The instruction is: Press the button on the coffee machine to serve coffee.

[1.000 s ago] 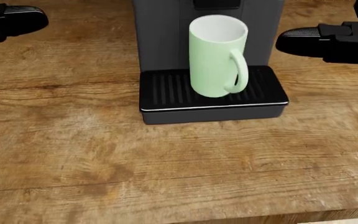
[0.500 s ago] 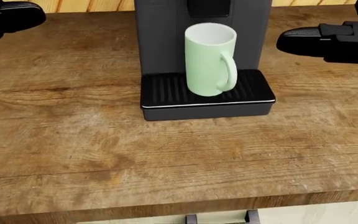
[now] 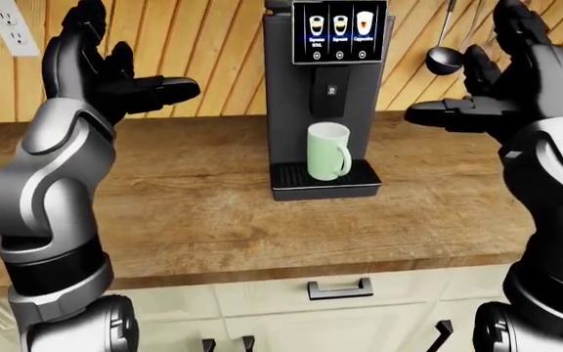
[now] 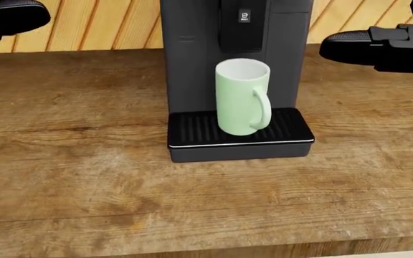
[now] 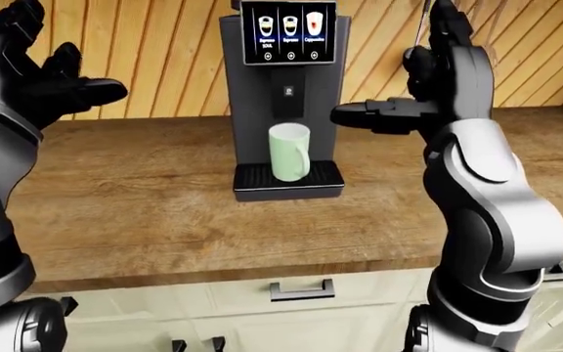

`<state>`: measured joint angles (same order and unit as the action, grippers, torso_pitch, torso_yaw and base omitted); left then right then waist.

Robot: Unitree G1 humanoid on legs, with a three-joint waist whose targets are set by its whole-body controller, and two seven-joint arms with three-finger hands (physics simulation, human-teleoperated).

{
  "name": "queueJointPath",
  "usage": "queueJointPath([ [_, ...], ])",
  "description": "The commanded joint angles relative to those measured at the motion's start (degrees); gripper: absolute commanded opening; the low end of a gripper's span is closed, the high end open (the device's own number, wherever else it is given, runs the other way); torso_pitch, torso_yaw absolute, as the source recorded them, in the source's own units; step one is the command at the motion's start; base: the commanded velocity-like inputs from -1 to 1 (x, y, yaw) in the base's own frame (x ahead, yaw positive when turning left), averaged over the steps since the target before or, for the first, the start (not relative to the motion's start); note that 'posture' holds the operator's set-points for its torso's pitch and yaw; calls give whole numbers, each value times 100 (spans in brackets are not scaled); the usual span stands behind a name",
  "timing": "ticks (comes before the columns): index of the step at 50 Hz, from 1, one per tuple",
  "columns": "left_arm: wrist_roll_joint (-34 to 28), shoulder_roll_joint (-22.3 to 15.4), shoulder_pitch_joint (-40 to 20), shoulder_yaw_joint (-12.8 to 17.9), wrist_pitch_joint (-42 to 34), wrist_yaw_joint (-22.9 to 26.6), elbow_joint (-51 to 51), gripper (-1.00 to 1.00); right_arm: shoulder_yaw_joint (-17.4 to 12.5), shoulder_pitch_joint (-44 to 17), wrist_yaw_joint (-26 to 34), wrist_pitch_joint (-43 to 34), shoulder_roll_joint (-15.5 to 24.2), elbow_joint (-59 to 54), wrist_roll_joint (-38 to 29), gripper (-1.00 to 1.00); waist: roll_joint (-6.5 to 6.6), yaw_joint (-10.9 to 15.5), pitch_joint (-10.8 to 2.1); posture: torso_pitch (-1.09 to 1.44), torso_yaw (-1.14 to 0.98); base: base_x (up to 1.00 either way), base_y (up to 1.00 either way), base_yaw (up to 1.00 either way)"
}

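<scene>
A dark grey coffee machine (image 3: 306, 110) stands on the wooden counter (image 3: 194, 213), with a lit panel (image 3: 339, 31) of three drink pictures and small buttons under them at its top. A pale green mug (image 3: 326, 151) stands upright on its black drip tray (image 4: 293, 131), under the spout. My left hand (image 3: 115, 70) is open, raised at the left of the machine. My right hand (image 3: 482, 81) is open, raised at the right, its fingers (image 5: 359, 114) pointing toward the machine at about spout height. Neither hand touches anything.
A wood-slat wall (image 3: 203, 51) stands behind the counter. A metal ladle (image 3: 442, 59) hangs on it to the right of the machine. A power outlet (image 3: 13, 29) is on the wall at top left. Cream drawers with a dark handle (image 3: 340, 290) run below the counter edge.
The head view has shifted: the machine and mug now sit lower and more of the machine's body and the wall shows. The hands keep their places at the view's edges.
</scene>
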<state>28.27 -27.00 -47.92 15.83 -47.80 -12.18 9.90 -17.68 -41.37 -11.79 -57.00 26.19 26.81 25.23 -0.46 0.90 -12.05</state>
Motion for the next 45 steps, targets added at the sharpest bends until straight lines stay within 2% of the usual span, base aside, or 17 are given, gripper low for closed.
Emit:
queueJointPath([
  [1,1,-74,-191,49,155,2,137,100,-48,-175,-6,164,71,104,-12,100,1,2,-107,-37,0,0,0,0],
  [7,13,-68,-208,49,154,-43,158,100,-38,-172,-1,155,61,121,-14,100,-7,16,-305,-41,0,0,0,0],
  [17,64,-76,-220,60,183,-74,154,100,10,-175,9,179,25,121,-44,100,-17,35,-504,-47,0,0,0,0],
  [24,109,-102,-238,58,152,-128,180,100,177,-420,-98,-276,-108,600,35,100,-12,34,-536,-47,0,0,0,0],
  [28,75,-94,-215,45,217,-113,132,100,336,-680,-240,-746,-290,1037,144,100,-6,35,-535,-47,0,0,0,0],
  [40,89,-113,-231,59,178,-127,158,100,590,-1173,-346,-1530,-759,1746,279,100,8,26,-511,-47,0,0,0,0],
  [45,91,-117,-236,61,182,-127,154,100,700,-1208,-242,-1625,-905,1879,329,100,25,27,-499,-47,0,0,0,0],
])
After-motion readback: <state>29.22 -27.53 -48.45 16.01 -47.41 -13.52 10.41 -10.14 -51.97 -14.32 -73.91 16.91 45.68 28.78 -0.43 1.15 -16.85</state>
